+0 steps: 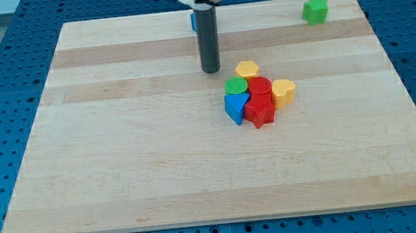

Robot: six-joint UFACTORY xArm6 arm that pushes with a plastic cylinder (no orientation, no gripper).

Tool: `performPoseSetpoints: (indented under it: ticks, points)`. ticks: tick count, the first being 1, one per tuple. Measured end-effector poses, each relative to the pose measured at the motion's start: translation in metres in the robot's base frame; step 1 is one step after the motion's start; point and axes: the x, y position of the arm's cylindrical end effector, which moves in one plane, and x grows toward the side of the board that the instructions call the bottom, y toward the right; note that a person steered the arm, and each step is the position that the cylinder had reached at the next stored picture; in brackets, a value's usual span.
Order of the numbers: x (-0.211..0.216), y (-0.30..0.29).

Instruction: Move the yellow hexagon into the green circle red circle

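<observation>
A: Where do we stand?

B: My tip (pixel 211 70) rests on the wooden board (pixel 121 154), just to the view's left of the yellow hexagon (pixel 247 69), apart from it. We carry no gripper, only the rod.

A: And the hexagon?

B: It sits touching the red circle (pixel 260 86), with the green circle (pixel 236 85) just beside it.

A: What else do we see?

B: A blue block (pixel 234 109), a red block (pixel 260 111) and a yellow block (pixel 284 92), perhaps a heart, crowd the cluster. A green block (pixel 315 10) lies well apart at the view's top right.
</observation>
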Motion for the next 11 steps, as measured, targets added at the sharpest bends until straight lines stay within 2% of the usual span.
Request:
performPoseSetpoints:
  ticks: [4,10,11]
  points:
    - [-0.002,0.054]
    - [0.013,0.054]
    - [-0.001,0.054]
